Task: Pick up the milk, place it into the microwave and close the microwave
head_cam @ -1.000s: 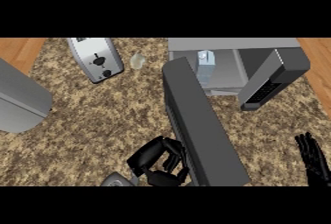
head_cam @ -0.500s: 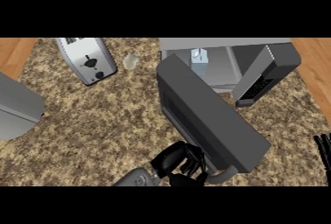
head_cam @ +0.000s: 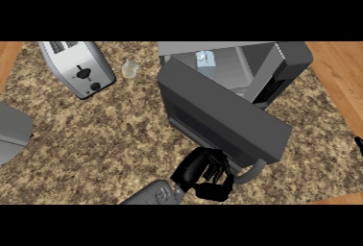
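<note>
The milk [head_cam: 204,58], a small pale blue and white carton, stands inside the microwave [head_cam: 284,67] near its back left. The dark grey microwave door [head_cam: 220,115] stands partly open, slanting across the front of the cavity and hiding much of it. My left hand [head_cam: 204,172] rests against the door's lower outer edge beside the curved grey handle [head_cam: 249,176], fingers relaxed and holding nothing. Of my right hand [head_cam: 359,145] only a black tip shows, at the right edge.
A silver toaster [head_cam: 78,67] lies at the back left, with a small clear glass [head_cam: 129,68] beside it. A grey rounded object [head_cam: 10,132] sits at the left edge. Wood borders the speckled counter [head_cam: 99,139] at both sides.
The door has swung further towards the microwave with my left hand following it. My right hand has slid out to the right edge.
</note>
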